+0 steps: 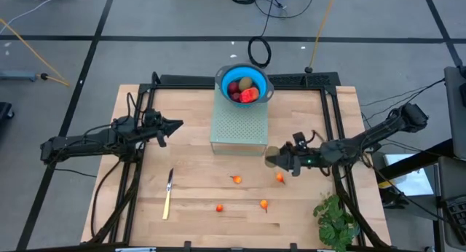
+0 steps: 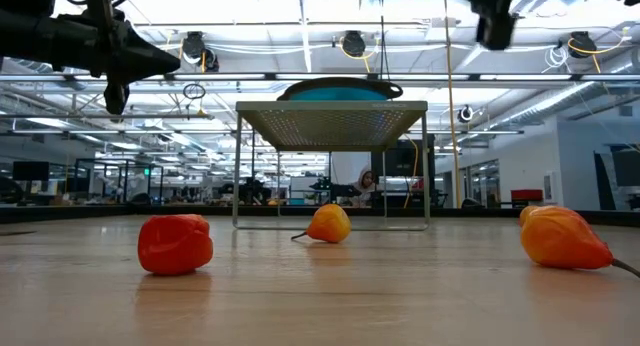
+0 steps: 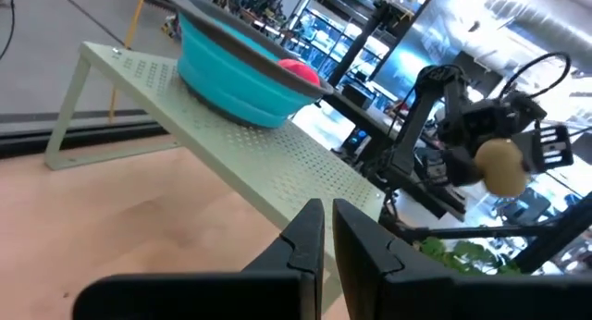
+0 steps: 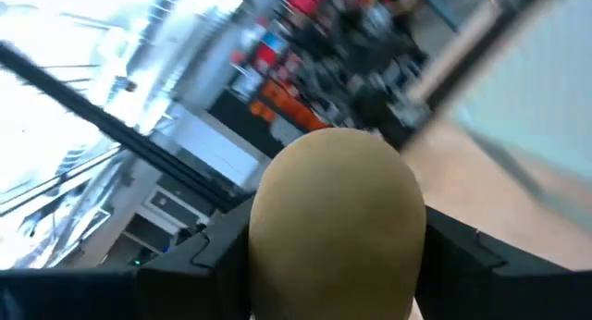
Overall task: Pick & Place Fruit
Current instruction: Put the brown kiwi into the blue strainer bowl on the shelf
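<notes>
We have the right claw point(image 1: 272, 159) closed on a brownish-olive oval point(image 4: 335, 218), held above the table point(image 1: 145, 135) just off the near right corner of the perforated stand point(image 1: 239, 124). The piece fills the gap between the two fingers, which press on its flanks. It looks smooth, rounded and light, probably a hollow or plastic fruit, so we judge it stiff but slippery: a hold across the widest part of the belly, as now, should keep it from squirting out. Its long axis seems to run roughly along the claw's reach, blunt end forward, though the overhead view is too small for us to be sure.

The blue bowl point(image 1: 245, 83) on the stand already holds dark red and olive pieces. Four tiny orange or red fruits point(image 1: 237, 180) lie on the table nearer the front; the red one is rounder, with no stem in view; the other three are teardrop-shaped with a thin stem, and they point different ways. We would pinch those across the body, not the stem.

The left claw point(image 1: 177, 124) waits over the left side of the table, its fingers nearly together and holding nothing.
</notes>
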